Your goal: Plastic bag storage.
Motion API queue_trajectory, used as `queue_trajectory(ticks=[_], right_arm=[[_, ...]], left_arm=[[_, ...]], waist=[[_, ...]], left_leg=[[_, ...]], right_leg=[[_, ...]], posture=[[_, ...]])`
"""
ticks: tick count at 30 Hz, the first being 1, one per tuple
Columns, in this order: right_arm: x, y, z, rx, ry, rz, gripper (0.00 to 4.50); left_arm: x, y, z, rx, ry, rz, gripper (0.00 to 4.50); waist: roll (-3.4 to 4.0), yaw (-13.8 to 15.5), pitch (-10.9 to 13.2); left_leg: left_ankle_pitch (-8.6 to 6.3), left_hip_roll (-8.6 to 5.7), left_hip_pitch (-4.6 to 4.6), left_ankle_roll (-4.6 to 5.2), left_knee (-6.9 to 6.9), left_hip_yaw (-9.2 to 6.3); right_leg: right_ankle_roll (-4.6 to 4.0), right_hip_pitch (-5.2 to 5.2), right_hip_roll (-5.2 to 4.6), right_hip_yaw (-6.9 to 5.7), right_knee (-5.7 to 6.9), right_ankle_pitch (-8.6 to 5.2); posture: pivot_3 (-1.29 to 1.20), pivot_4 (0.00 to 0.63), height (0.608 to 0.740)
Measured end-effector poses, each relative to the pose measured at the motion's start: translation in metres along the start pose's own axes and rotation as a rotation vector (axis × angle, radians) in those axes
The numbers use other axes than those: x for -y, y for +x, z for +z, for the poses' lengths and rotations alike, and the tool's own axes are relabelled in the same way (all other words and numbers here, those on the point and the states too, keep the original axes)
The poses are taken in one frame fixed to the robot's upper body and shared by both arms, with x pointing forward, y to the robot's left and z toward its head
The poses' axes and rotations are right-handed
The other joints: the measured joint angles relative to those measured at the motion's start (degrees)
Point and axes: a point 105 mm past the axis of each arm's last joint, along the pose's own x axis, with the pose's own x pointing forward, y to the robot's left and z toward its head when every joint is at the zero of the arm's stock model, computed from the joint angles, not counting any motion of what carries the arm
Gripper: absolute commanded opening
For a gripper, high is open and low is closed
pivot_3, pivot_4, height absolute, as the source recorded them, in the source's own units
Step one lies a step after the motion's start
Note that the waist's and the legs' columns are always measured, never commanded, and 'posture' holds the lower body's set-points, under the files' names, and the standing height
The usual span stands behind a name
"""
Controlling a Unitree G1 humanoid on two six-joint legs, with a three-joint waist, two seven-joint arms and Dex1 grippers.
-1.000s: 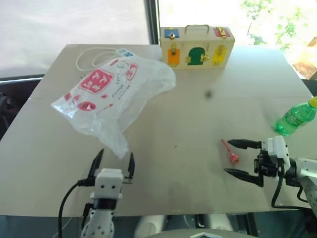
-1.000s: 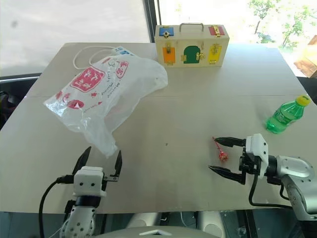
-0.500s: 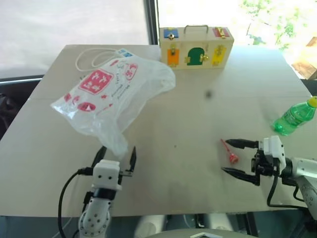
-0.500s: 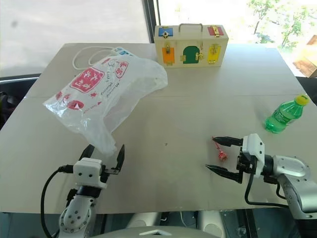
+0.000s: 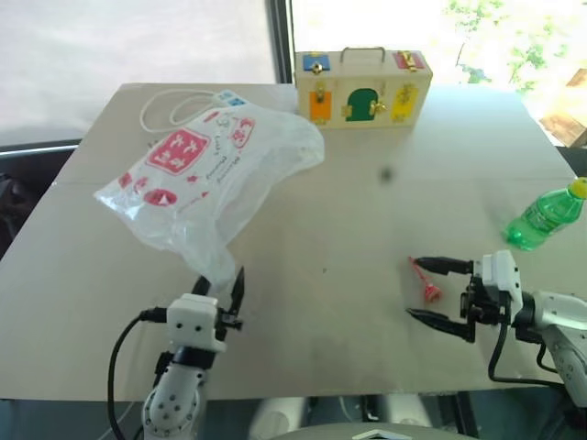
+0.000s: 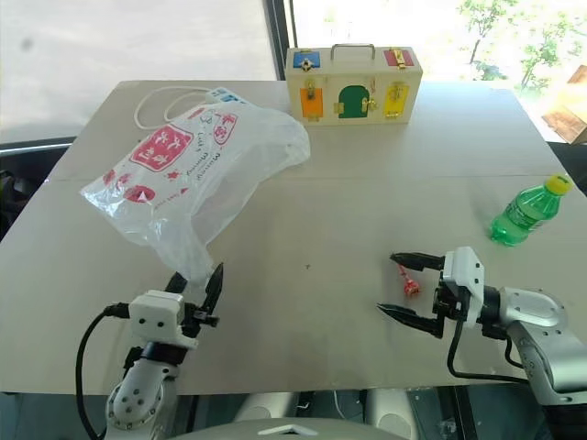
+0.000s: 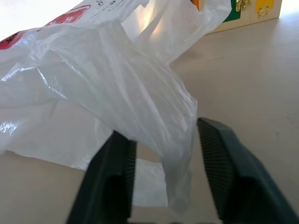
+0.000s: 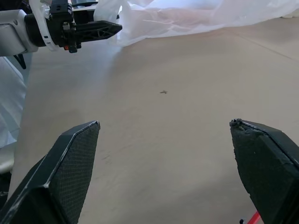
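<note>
The plastic bag (image 5: 211,174), crinkly translucent white with red prints, lies on the left half of the table, and its lower corner hangs toward the front edge. My left gripper (image 5: 220,278) points forward at that corner. In the left wrist view a fold of the bag (image 7: 140,93) sits between the two fingers (image 7: 219,158), which are narrowing onto it. My right gripper (image 5: 415,287) stands wide open at the front right, pointing left, and holds nothing.
A wooden box (image 5: 364,87) with coloured doors and latches stands at the table's far edge. A white cord (image 5: 170,103) lies behind the bag. A green bottle (image 5: 548,218) stands at the right edge. A small red item (image 5: 426,282) lies by the right gripper's fingers.
The left gripper's fingers are closing from wide open onto the bag's lower corner, and its wrist has rolled a little. The right gripper has stayed put.
</note>
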Motion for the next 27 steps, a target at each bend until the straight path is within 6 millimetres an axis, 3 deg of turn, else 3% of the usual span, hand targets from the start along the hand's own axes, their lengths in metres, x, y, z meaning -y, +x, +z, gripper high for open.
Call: queue_trajectory(ticks=[1,2,10,17,21,27], right_arm=[[0.0,0.0,0.0,0.0,-0.001,-0.003,4.5],[0.001,0.0,0.0,0.001,-0.002,-0.006,4.5],[0.005,0.003,0.0,-0.017,-0.013,-0.024,4.5],[0.02,0.005,-0.015,-0.168,0.001,-0.109,4.5],[0.03,-0.003,-0.032,-0.257,0.01,-0.194,4.5],[0.024,-0.026,-0.052,-0.328,0.056,-0.241,4.5]], left_arm=[[0.0,0.0,0.0,0.0,0.0,0.002,0.21],[-0.001,0.0,0.0,0.0,-0.001,0.007,0.03],[-0.003,0.001,0.001,0.008,-0.024,0.025,0.03],[-0.004,0.004,0.004,0.029,-0.069,0.032,0.03],[-0.004,0.007,0.006,0.038,-0.073,0.031,0.03],[0.003,0.009,0.008,0.054,-0.164,-0.013,0.03]], waist=[[0.0,0.0,0.0],[0.0,0.0,0.0],[0.0,0.0,0.0],[0.01,0.0,-0.01],[0.02,0.07,-0.01],[0.06,0.01,-0.04]], left_leg=[[0.0,0.0,0.0,0.0,0.0,0.0],[0.0,0.0,0.0,0.0,0.0,0.01],[0.0,0.0,0.03,0.0,0.0,0.01],[0.0,0.0,0.07,0.0,0.0,0.05],[0.0,-0.01,0.07,0.0,0.0,0.08],[0.0,0.0,0.11,0.0,0.0,0.09]], right_leg=[[0.0,0.0,0.0,0.0,0.0,0.0],[0.0,0.0,0.0,0.0,0.0,0.0],[0.0,0.02,0.0,0.01,0.01,0.0],[-0.01,0.03,0.01,0.04,0.05,0.0],[-0.01,0.02,0.01,0.07,0.05,0.0],[0.0,0.07,0.01,0.1,0.05,0.0]], posture=[[0.0,0.15,0.74],[0.0,0.15,0.74],[0.0,0.15,0.74],[0.0,0.15,0.74],[0.0,0.15,0.74],[0.0,0.15,0.74]])
